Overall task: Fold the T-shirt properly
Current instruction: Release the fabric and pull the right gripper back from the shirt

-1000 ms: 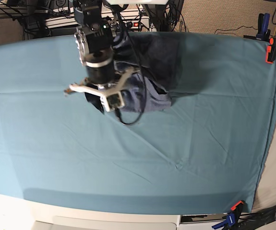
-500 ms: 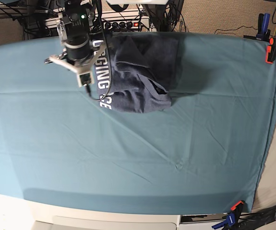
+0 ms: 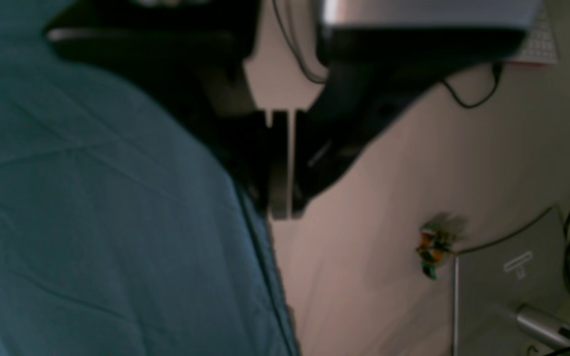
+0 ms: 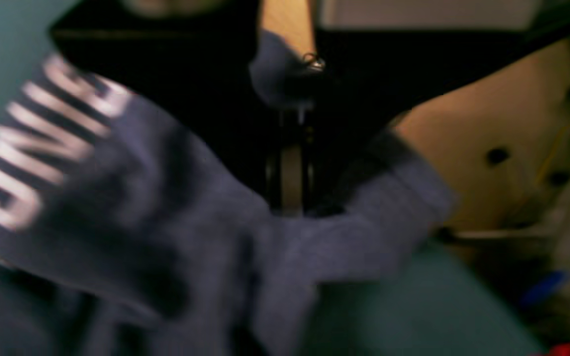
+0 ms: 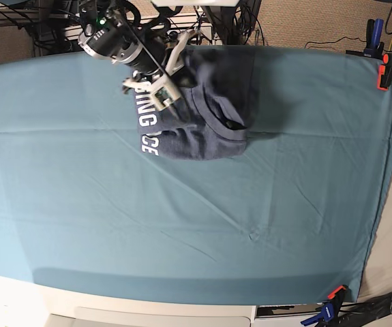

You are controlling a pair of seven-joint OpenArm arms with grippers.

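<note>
Although the T-shirt (image 5: 199, 112) lies bunched in the upper middle of the base view, only one arm is anywhere near it: the right gripper (image 5: 170, 97) stands on its upper-left part, coming in from the upper left corner of the frame. In the right wrist view the jaws of that gripper (image 4: 289, 210) are pressed together at the centre of the frame with blue-grey cloth (image 4: 215, 257) gathered right at their tips, so I judge it clenched on a fold of the shirt, though blur hides the exact bite. The white lettering (image 5: 146, 119) runs down the shirt's left edge, just below and left of the gripper, and the bundle's longer side seems to run from the upper edge of the cloth down toward the frame's centre.

The left gripper (image 3: 281, 212) is not seen in the base view at all. Its own view shows its jaws closed on nothing, at the frame's centre, over the edge of the teal cloth (image 3: 92, 222), with a pale tabletop holding cables and other things to the right and no shirt in sight.

So the coming move likely rests on the right arm alone: the shirt's free bulk lies down and to the right of its grip, and the open teal cloth below gives room to drag or spread it that way.
</note>
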